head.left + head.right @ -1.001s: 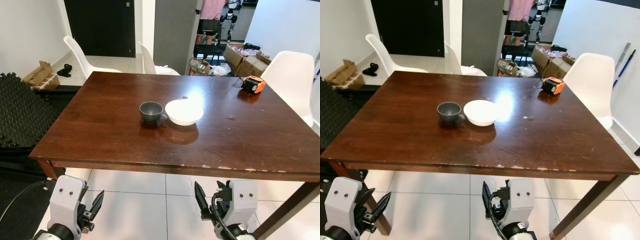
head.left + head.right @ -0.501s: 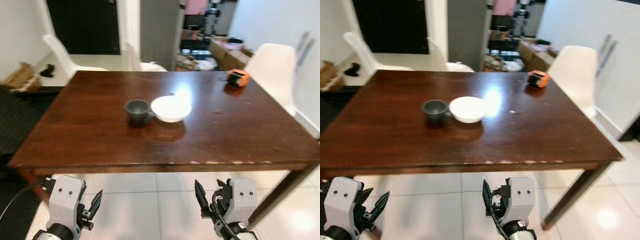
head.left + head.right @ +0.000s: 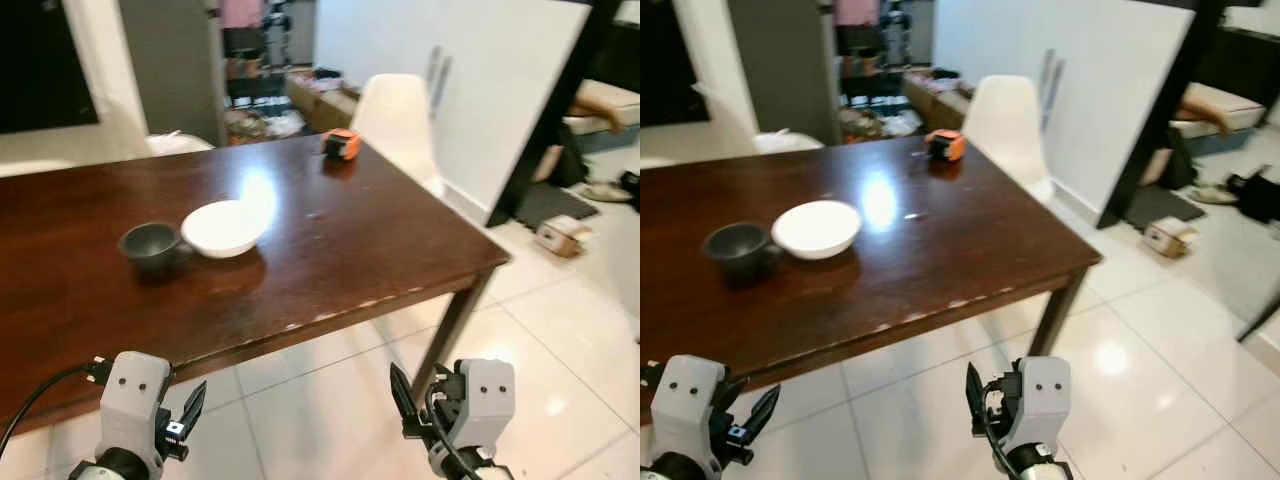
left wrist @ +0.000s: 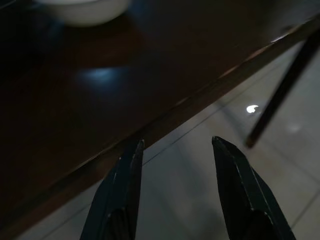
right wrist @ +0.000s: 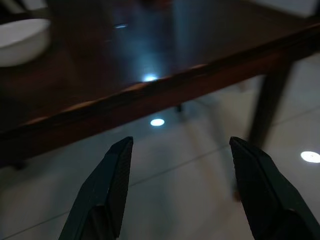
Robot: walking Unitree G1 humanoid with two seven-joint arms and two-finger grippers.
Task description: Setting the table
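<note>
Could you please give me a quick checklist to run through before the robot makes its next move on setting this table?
1. Left gripper free and open: ok, fingers apart, nothing held.
2. Right gripper free and open: ok, fingers apart, nothing held.
3. White bowl upright on the table: ok.
4. Dark cup upright beside the bowl: ok; whether they touch, cannot tell.
5. Grippers within reach of the dishes: not ok, both are still short of the table edge.
6. Orange tape measure clear of the dishes: ok, at the far corner.
</note>
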